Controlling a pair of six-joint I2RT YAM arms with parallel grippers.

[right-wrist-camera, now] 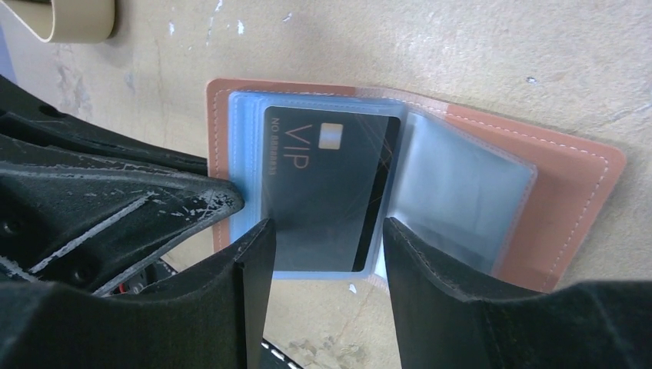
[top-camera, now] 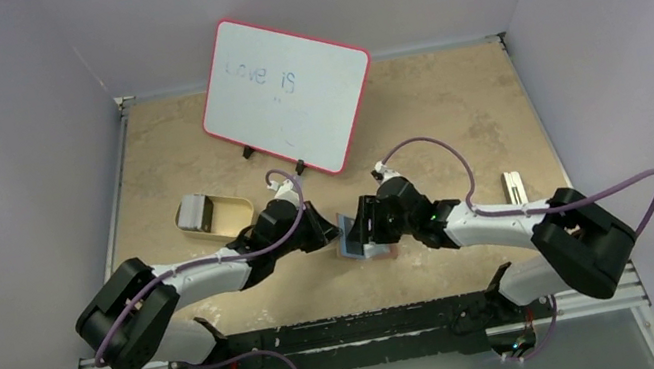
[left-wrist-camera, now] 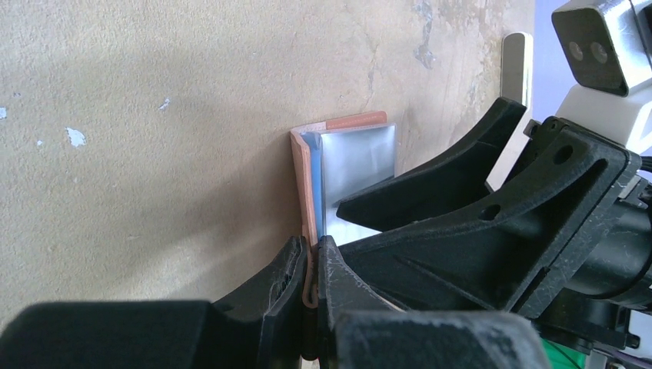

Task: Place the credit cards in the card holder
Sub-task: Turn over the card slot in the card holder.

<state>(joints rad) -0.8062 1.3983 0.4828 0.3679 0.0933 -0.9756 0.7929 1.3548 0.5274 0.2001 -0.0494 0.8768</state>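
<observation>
Card holder (right-wrist-camera: 569, 200) lies open on the table (top-camera: 452, 112), brown cover down, clear sleeves (right-wrist-camera: 461, 192) fanned upward. One dark credit card (right-wrist-camera: 327, 184) marked VIP sits in the sleeve stack on the holder's left half, lower edge out toward the right wrist camera. How deep it is seated is hard to judge through the plastic.

Left gripper (left-wrist-camera: 311, 250) is at the holder's left edge, fingers pressed together on the brown cover flap. This is likely to anchor the holder and keep it open while the other arm feeds the card.

Right gripper (right-wrist-camera: 327, 269) is at the holder's near edge, fingers spread to either side of the card's lower end. A gap shows on one side. Contact on the other side cannot be told.

From above, both grippers cover most of the holder.

Far left of the holder is a tan tray (top-camera: 233, 219) with a grey block (top-camera: 196, 211) in it, possibly more cards, too small to tell. Beyond the holder is a whiteboard (top-camera: 287, 95).
</observation>
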